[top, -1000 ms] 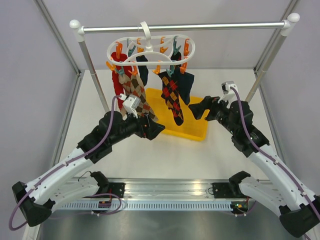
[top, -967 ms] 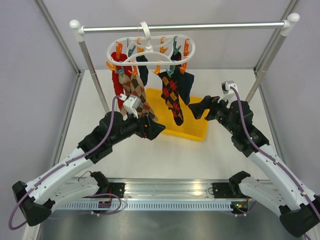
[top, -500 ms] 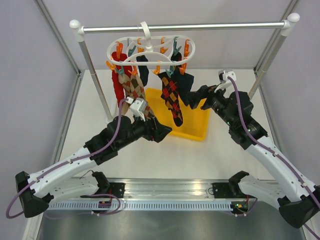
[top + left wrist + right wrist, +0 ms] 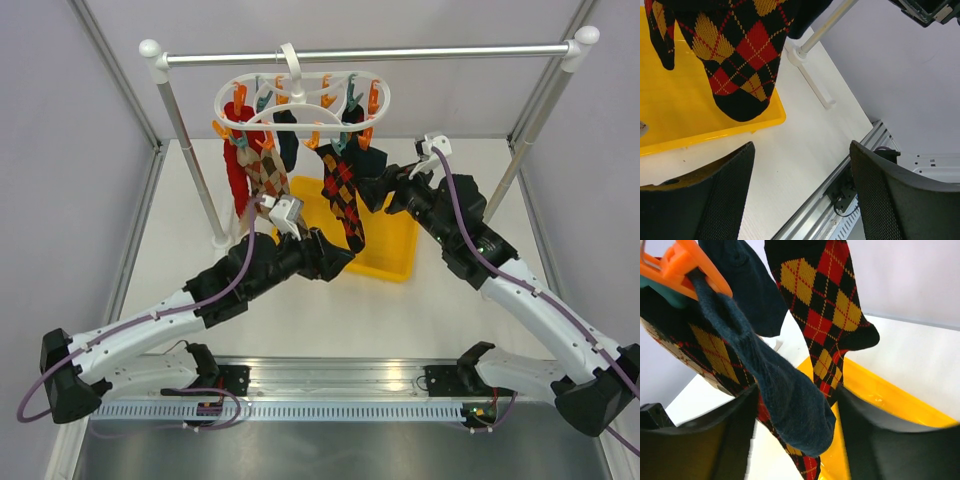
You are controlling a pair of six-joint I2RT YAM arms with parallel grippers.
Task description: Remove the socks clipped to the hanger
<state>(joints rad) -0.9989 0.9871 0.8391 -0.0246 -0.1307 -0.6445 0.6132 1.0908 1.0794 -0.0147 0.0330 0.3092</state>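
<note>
The socks [image 4: 262, 172] are all hanging from the pegs of the white oval hanger [image 4: 300, 96], which is hooked over the silver rail [image 4: 400, 52] at the back of the table. On the right side, a plain navy sock [image 4: 790, 407] is dangling between the fingers of the right gripper [image 4: 796, 412], whose jaws are standing wide on either side of it, not pinching. A black, red and mustard argyle sock [image 4: 737, 55] is hanging next to it, its toe just above the yellow tray [image 4: 398, 252]. The left gripper [image 4: 801, 167] is hovering below that toe, jaws spread wide and holding nothing. The tray is sitting on the white tabletop [image 4: 400, 310], which is shining slightly under the light. Pale lilac walls [image 4: 60, 150] are closing in the sides.
</note>
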